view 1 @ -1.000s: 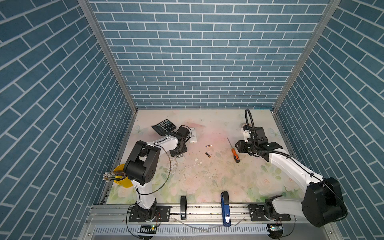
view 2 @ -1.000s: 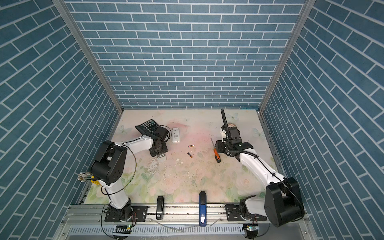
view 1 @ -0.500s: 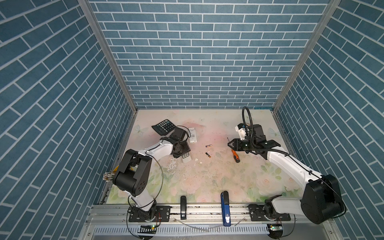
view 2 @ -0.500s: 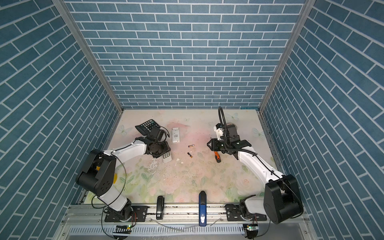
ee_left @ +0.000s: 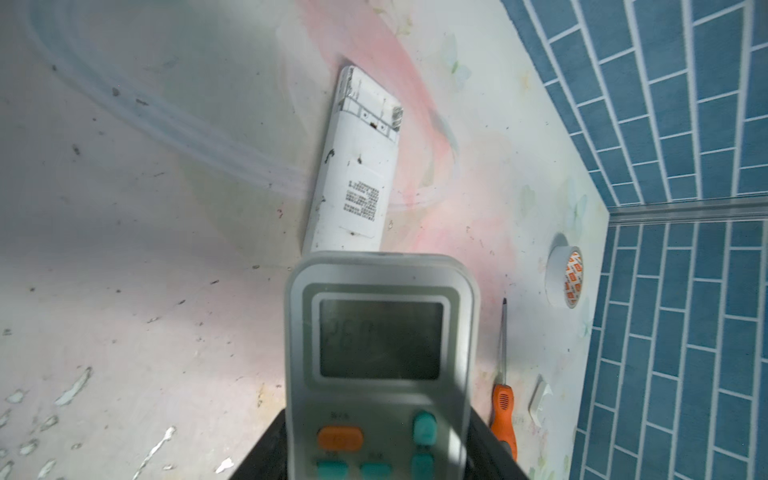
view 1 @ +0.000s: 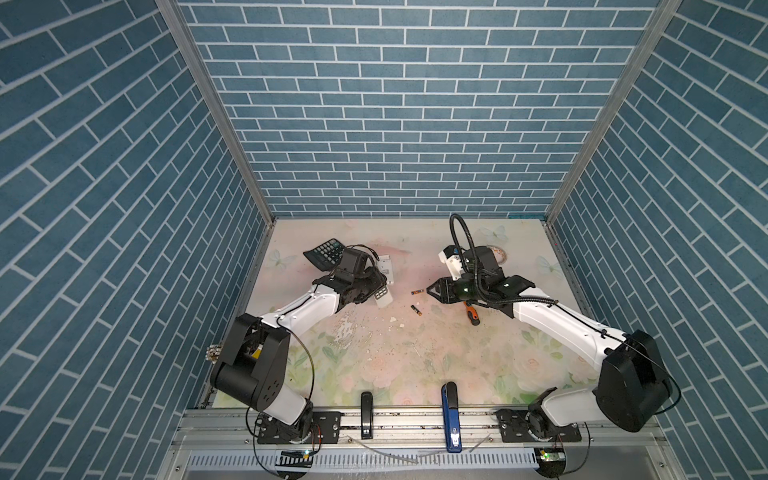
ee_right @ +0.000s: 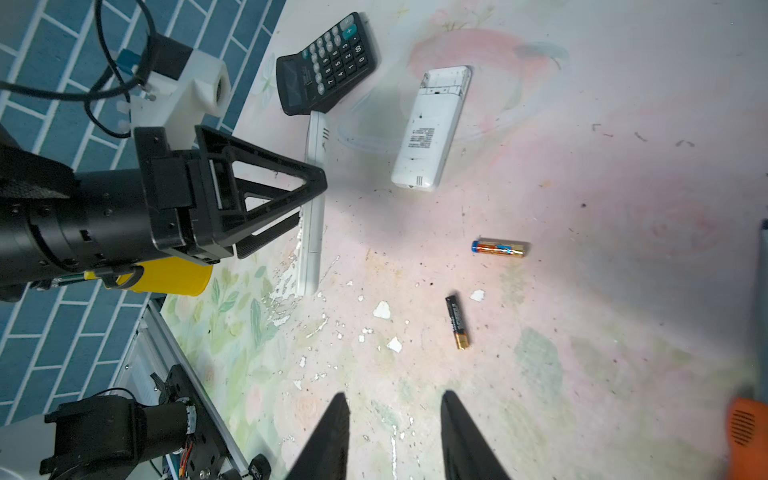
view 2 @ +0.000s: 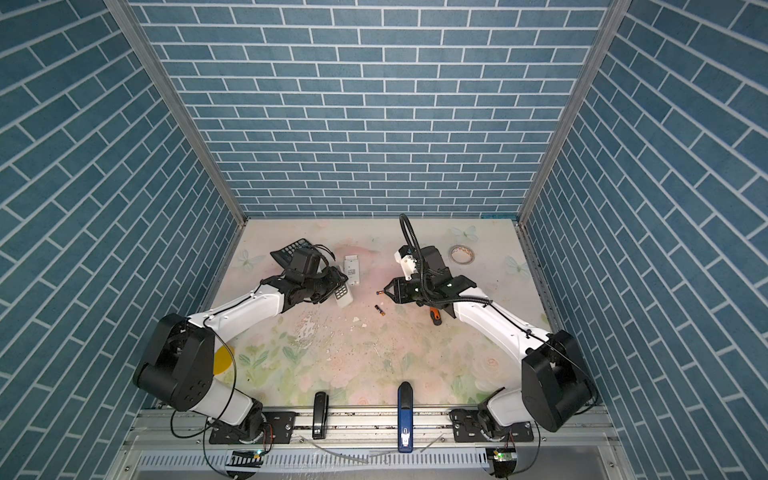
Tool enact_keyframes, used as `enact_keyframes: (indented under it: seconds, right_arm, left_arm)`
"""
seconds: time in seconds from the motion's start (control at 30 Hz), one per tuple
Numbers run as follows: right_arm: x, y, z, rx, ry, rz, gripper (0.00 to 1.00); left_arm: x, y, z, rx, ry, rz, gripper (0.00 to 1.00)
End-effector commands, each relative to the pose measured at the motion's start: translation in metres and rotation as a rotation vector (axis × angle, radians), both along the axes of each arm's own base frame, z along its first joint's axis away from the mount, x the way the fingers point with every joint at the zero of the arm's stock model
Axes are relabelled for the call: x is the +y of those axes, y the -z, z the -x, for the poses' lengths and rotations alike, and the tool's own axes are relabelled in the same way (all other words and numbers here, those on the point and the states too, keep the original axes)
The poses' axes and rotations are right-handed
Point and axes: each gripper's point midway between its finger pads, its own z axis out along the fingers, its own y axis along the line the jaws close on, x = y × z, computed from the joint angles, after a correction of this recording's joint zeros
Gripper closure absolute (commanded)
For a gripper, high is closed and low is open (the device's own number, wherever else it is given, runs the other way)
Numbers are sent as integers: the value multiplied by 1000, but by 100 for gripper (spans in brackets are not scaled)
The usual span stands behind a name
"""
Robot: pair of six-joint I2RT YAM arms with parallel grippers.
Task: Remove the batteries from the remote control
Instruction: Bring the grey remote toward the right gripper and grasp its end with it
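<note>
My left gripper (view 1: 376,286) is shut on a grey remote control (ee_left: 378,353) with an LCD and orange and teal buttons, held low over the mat and seen edge-on from the right wrist (ee_right: 313,232). A second white remote (view 1: 385,268) lies face down just behind it, its far end uncovered (ee_left: 368,108). Two batteries lie loose mid-mat: an orange-gold one (view 1: 417,292) (ee_right: 500,248) and a black one with a gold end (view 1: 416,310) (ee_right: 457,322). My right gripper (view 1: 430,289) (ee_right: 392,399) is open and empty, its tips just right of the orange-gold battery.
A black calculator (view 1: 326,252) sits at the back left. An orange-handled screwdriver (view 1: 471,313) lies under my right wrist, with a tape roll (view 2: 460,253) behind it. A black stapler (view 1: 366,413) and a blue one (view 1: 451,411) stand at the front edge. Paint flakes litter the mat.
My right gripper has moved left, past the screwdriver, up to the batteries, and its jaws have narrowed. The left arm has swung, carrying the grey remote slightly rightward.
</note>
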Motion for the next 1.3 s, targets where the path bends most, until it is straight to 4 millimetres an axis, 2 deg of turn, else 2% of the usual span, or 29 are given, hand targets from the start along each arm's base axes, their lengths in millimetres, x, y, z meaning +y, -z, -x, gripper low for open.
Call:
enact_keyframes:
  seconds: [0.0,0.27,0.5,1.0,1.27]
  right_arm:
    - [20,-21,-12,-22,15,-53,62]
    - [56,-23,-18,-29,-40,-45,59]
    - [78,-22,-18,1,-77,-52,58]
    - [104,-2,-23,31,-78,-64,60]
    - [111,-5,-29,13,-70,-88,66]
  left_arm:
    - [-9,-28,-7,-80,0,67,71]
    - [-22,-46,-12,-124,25,95,71]
    - [-29,-44,-14,-141,36,107,71]
    - [-36,-58,-16,-195,53,137,71]
    - [-36,-60,-11,-199,50,145,71]
